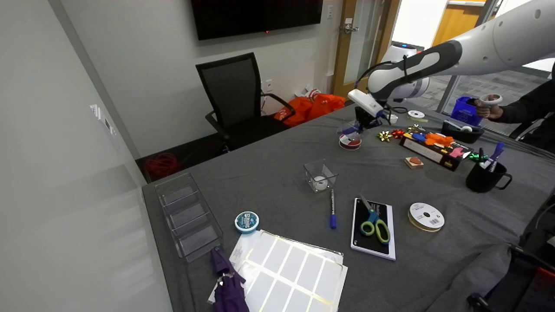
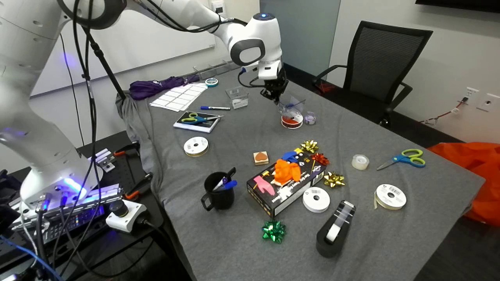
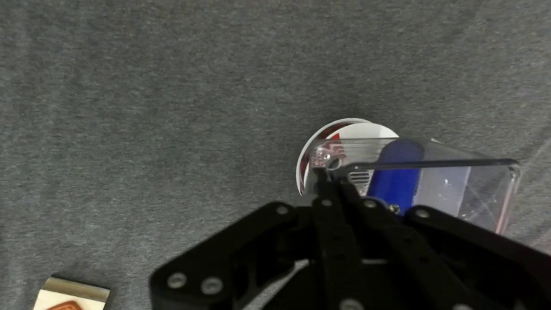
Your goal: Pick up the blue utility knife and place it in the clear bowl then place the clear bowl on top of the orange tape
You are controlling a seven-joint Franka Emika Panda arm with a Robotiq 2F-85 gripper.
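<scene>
The gripper (image 3: 331, 172) is closed down narrow, with a wall of the squarish clear bowl (image 3: 456, 163) seemingly pinched near a corner. The blue utility knife (image 3: 392, 183) is seen inside the bowl, just beside the gripper, so the first part of the task is judged to be done. Beneath the gripper, under the bowl, the orange tape (image 2: 292, 121) is seen on the surface (image 3: 172, 107); whether bowl and tape touch cannot be told.

The step in hand is taken to be the setting-down. As the bowl is gripped at one edge, most of its weight is hung to one side of the gripper, and a sag on that side is likely. In the wrist view a crescent of the tape is left bare to the left of the gripper, so the centring is worth a check before release. The base is best lowered flat until it is fully borne by the tape; only then should the grip be eased and the gripper drawn straight up, so that the wall is not dragged and the knife is not made to slide. Past the tape from the gripper, a small pale roll (image 2: 309, 118) should be left unbumped.
</scene>
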